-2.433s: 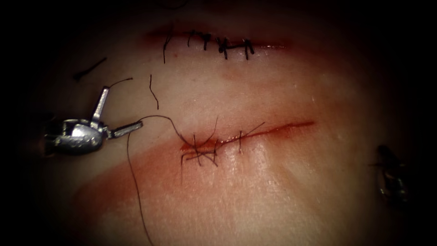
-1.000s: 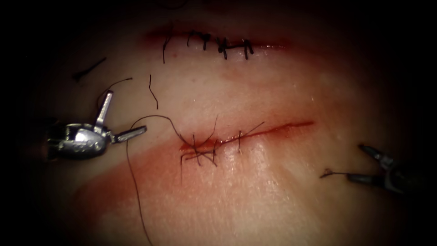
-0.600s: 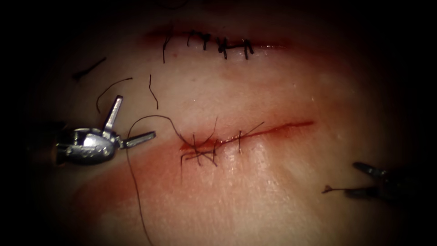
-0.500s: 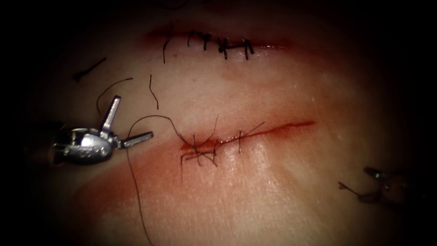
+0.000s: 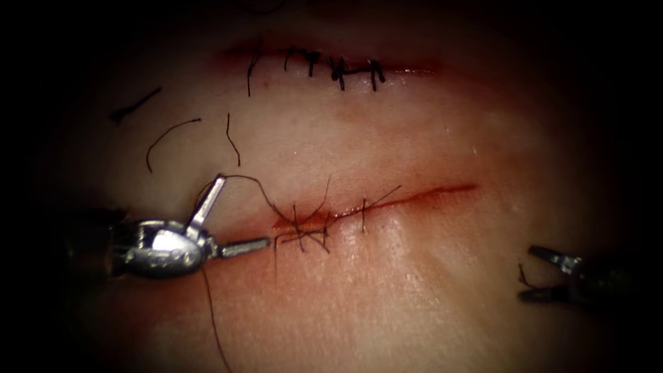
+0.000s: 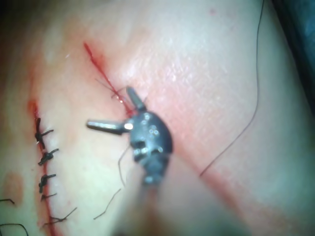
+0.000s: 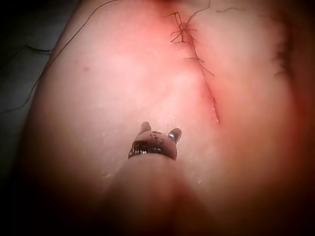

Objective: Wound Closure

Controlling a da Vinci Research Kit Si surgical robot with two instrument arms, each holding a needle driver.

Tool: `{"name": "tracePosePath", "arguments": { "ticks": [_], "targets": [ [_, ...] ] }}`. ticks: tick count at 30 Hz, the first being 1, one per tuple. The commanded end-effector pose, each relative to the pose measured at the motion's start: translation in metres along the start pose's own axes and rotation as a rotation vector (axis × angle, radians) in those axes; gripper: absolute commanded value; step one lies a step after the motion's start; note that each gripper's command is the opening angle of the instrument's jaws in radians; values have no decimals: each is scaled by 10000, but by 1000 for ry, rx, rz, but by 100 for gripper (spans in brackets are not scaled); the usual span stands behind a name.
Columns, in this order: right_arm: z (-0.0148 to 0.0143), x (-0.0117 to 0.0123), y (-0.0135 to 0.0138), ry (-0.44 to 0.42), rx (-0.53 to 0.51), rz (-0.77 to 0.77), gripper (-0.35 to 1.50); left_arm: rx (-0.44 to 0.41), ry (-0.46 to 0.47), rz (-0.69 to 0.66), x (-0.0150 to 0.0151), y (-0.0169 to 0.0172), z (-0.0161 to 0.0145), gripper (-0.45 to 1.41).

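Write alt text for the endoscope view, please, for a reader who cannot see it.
The left tool, jaws open and holding nothing, sits at the left end of a partly stitched cut in the tissue, beside a long thread. The right tool, open, waits far right, a short thread bit at its jaws.

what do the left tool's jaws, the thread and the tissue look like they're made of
The left end effector: apparently bare polished metal, silver with bright glints; its jaws stand open and hold nothing. The thread: a thin dark flexible strand that curves loosely over the surface; its fibre can't be told. The tissue: pale, soft pork belly with a moist sheen, stained by red fluid near the cut.
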Motion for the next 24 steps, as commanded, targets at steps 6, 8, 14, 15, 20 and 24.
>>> {"name": "tracePosePath", "arguments": {
  "ticks": [6,8,14,15,20,24],
  "targets": [
    [-27,31,10,98,14,43,121,-75,74,-59,26,25,28,99],
    [-33,47,24,93,24,63,126,-116,86,-160,28,21,31,96],
    [0,77,29,111,26,77,140,-145,-2,-260,12,5,14,111],
    [9,81,26,117,28,74,141,-168,-36,-268,7,2,9,111],
    [36,96,11,132,57,57,143,-344,-211,-264,-18,-9,-9,108],
    [50,104,1,137,81,42,143,-424,-308,-251,-41,-20,-13,106]
  ]
}}
